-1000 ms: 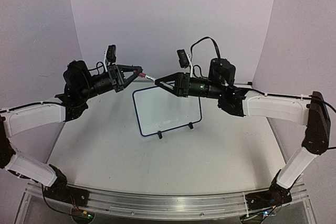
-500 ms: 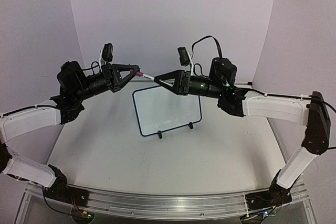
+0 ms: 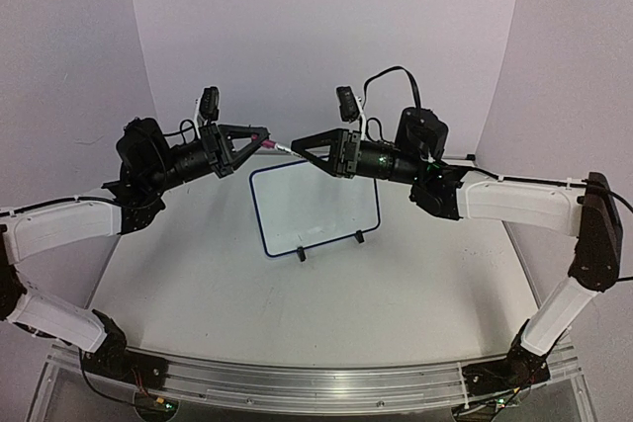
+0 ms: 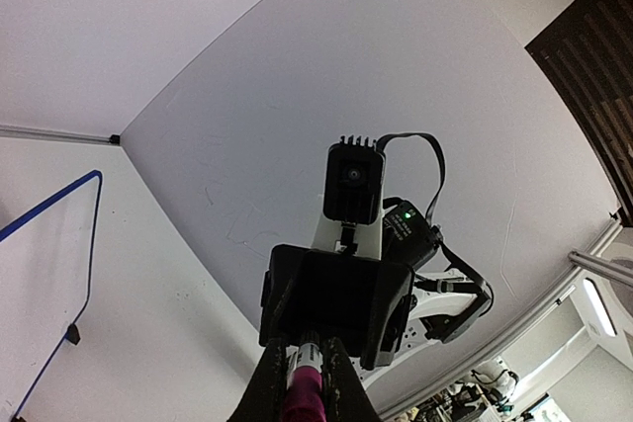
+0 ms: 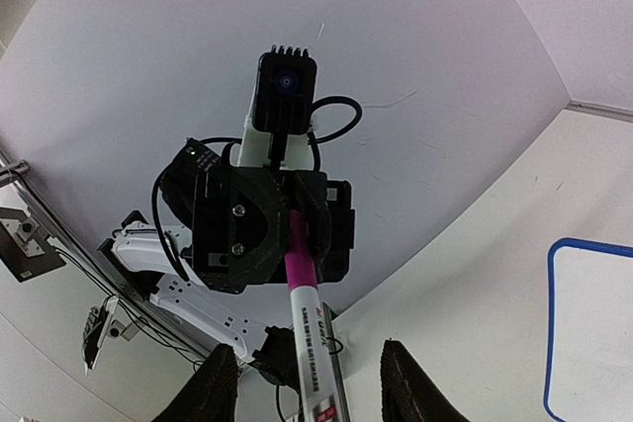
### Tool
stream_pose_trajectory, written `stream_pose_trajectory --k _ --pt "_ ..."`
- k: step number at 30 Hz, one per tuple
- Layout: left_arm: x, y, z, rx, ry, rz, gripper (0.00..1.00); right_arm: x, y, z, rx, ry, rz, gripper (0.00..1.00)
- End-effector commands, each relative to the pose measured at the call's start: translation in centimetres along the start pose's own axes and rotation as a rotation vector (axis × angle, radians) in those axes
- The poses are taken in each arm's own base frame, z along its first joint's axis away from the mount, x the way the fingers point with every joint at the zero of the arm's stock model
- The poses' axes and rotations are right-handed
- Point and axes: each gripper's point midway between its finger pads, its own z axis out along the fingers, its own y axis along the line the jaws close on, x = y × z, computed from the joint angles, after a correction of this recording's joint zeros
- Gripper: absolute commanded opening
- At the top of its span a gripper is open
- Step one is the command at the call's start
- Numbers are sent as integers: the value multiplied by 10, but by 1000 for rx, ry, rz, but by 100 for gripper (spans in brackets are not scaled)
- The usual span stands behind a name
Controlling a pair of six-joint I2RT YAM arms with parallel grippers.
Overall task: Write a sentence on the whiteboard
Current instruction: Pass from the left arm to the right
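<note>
The whiteboard (image 3: 316, 207), blue-framed on two black feet, stands at the middle of the table; its face looks blank and I see no sentence on it. Both arms are raised above its top edge, facing each other. My left gripper (image 3: 264, 134) is shut on the pink cap of a marker (image 3: 280, 145), as the left wrist view shows (image 4: 302, 361). The marker's white body (image 5: 314, 328) runs between the wide-apart fingers of my right gripper (image 3: 295, 143), which is open (image 5: 309, 363). Parts of the board show in the wrist views (image 4: 40, 274) (image 5: 593, 323).
The white table (image 3: 297, 313) is ringed by a curved white backdrop (image 3: 316, 37). A metal rail (image 3: 297, 382) with the arm bases runs along the near edge.
The left arm swung slightly left and back. The right gripper rose a little. The marker stays between the two grippers above the board.
</note>
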Motion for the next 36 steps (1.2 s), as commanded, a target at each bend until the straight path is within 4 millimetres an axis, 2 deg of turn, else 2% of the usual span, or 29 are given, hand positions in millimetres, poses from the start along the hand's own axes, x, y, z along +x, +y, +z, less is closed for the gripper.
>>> stream_pose_trajectory --k 1,9,27,36 --pt "-7 -5 5 29 -30 18 0 -7 15 3 -56 -21 -28 46" --pt "-10 -3 9 28 -45 26 0 -3 12 6 -56 -8 -19 44" --pt "-25 -19 9 19 -73 109 0 0 9 7 -56 1 -10 43" --pt "-16 -3 14 1 -42 64 0 1 8 10 -59 4 -8 42"
